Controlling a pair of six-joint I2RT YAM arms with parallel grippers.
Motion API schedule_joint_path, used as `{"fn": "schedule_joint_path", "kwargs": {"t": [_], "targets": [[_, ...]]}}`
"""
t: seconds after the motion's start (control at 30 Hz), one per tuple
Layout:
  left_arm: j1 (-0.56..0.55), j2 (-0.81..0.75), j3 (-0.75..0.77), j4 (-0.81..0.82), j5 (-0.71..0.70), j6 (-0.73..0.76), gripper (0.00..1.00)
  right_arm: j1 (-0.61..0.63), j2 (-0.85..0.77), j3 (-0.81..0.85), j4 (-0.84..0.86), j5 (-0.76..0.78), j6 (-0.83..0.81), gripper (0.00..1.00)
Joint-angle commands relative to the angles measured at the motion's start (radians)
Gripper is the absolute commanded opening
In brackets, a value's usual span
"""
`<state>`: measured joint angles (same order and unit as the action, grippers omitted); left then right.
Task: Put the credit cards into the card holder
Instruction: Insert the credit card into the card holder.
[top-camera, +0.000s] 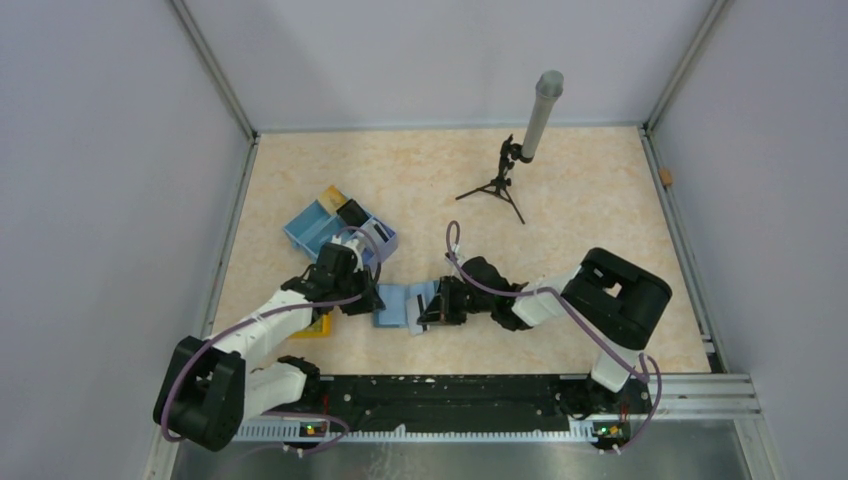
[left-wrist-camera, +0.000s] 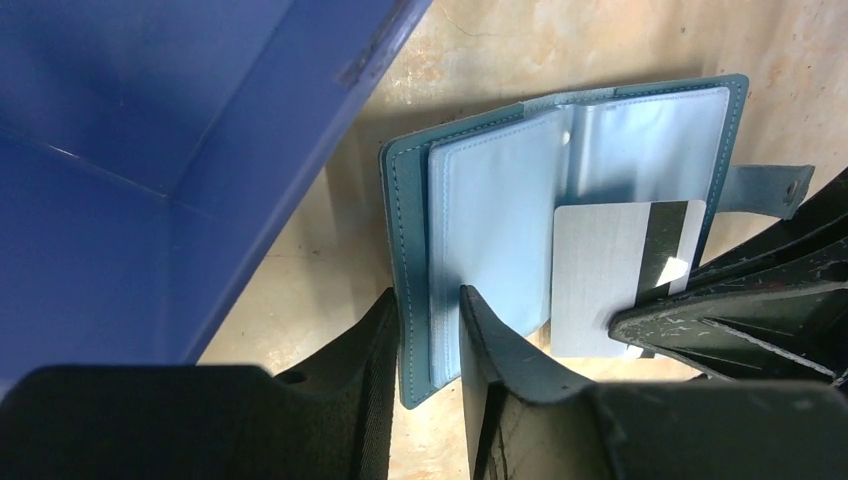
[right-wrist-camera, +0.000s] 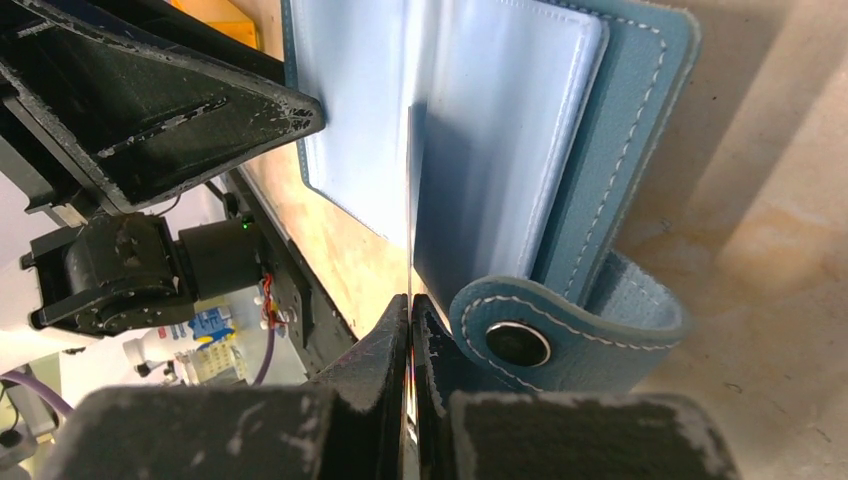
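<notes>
The teal card holder (top-camera: 398, 303) lies open on the table, its pale blue sleeves showing in the left wrist view (left-wrist-camera: 500, 210). My left gripper (left-wrist-camera: 428, 300) is closing around the holder's left cover edge. My right gripper (right-wrist-camera: 410, 300) is shut on a pale silvery-blue credit card (left-wrist-camera: 595, 280) with a dark stripe. The card's far end lies over the holder's right-hand sleeve. In the right wrist view the card (right-wrist-camera: 409, 190) is edge-on between the sleeves (right-wrist-camera: 500, 130), with the clasp strap (right-wrist-camera: 517, 342) curled beside my fingers. In the top view the grippers meet at the holder, left (top-camera: 366, 296) and right (top-camera: 432, 305).
The blue partitioned tray box (top-camera: 335, 232) stands just behind the left gripper, its wall close in the left wrist view (left-wrist-camera: 150, 150). A gold item (top-camera: 333, 194) and a black item (top-camera: 352, 212) lie in it. A yellow block (top-camera: 318, 325) sits under the left arm. A small tripod (top-camera: 505, 180) stands at the back.
</notes>
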<state>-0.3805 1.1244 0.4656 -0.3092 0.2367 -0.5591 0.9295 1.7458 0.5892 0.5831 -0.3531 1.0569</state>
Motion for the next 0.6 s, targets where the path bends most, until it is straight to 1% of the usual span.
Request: {"fn": "schedule_joint_path", "kwargs": {"t": [0.0, 0.57], "targets": [[-0.003, 0.012, 0.001, 0.003, -0.023, 0.032, 0.29, -0.019, 0.018, 0.024, 0.052, -0.025, -0.035, 0.00], [-0.002, 0.029, 0.010, -0.002, -0.025, 0.038, 0.28, -0.028, 0.076, 0.071, 0.053, -0.061, -0.042, 0.00]]}}
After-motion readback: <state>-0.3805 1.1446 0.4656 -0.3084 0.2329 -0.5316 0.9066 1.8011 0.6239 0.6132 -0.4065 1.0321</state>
